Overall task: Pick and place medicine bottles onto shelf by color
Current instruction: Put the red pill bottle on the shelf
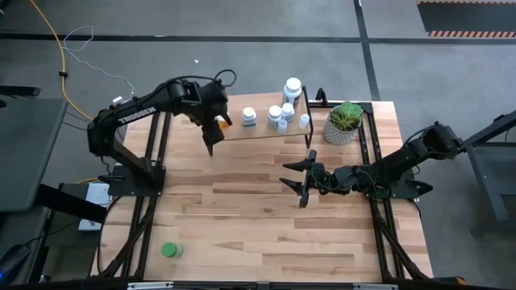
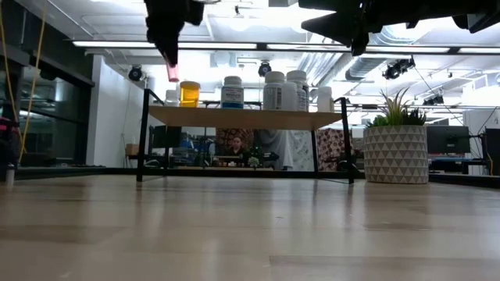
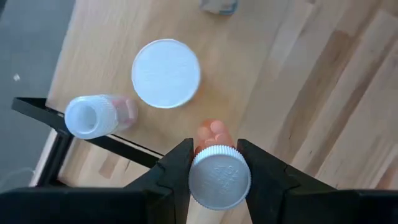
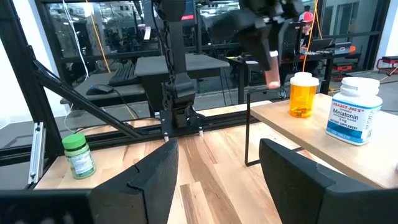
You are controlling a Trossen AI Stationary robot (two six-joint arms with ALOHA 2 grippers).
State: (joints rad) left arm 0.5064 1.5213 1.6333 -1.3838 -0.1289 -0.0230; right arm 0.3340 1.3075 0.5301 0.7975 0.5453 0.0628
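Closest to the lens in the left wrist view, a white-capped orange bottle (image 3: 214,171) sits clamped between the left gripper (image 3: 214,168) fingers, cap toward the camera, long axis pointing straight down at the wood. So that gripper is closed on it, holding it in the air just off the shelf's (image 1: 258,131) left end, at about 11 o'clock on the table (image 1: 242,217).

Below it in that view sit a bottle with a big round white cap (image 3: 166,73) and a small clear bottle (image 3: 93,115) right at the shelf's black frame edge.

On the shelf top, upright: an amber bottle (image 2: 190,94), a blue-label white one (image 2: 232,92), then a cluster of white bottles (image 2: 285,90) toward the right end. All standing, caps up.

Right gripper (image 1: 302,181) hangs over the middle of the table around 3 o'clock, fingers spread apart, nothing in them.

A green bottle (image 1: 170,250) stands alone at about 7 o'clock, well apart from everything. A potted plant (image 1: 344,122) sits just beside the shelf's right end at 1 o'clock.
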